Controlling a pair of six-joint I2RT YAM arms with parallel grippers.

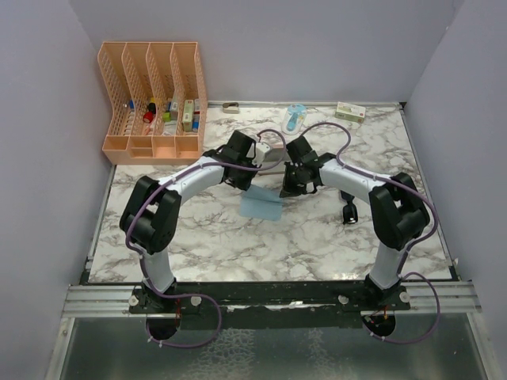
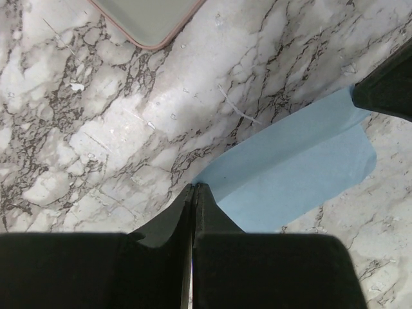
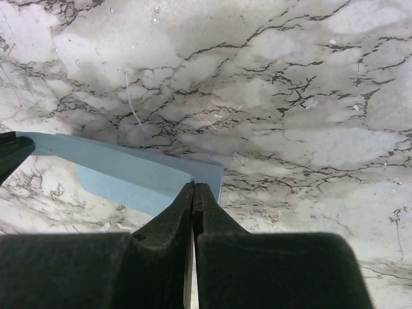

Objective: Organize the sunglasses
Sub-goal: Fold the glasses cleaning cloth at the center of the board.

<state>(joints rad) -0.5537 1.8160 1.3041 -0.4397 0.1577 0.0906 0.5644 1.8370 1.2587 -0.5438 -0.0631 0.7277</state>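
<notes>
Folding the light blue cloth [image 1: 261,207] seems your step: left gripper [image 2: 193,188] and right gripper [image 3: 193,187] each pinch a corner. Next, lay it flat; the sunglasses [image 1: 348,212] sit at three o'clock.

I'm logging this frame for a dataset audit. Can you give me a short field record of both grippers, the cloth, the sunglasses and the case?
left gripper: shut on one corner of the light blue cloth
right gripper: shut on another corner of the cloth
sunglasses: lying to the right of the cloth, not held
pink case: only partly in the left wrist view, apart from the cloth, untouched
</notes>
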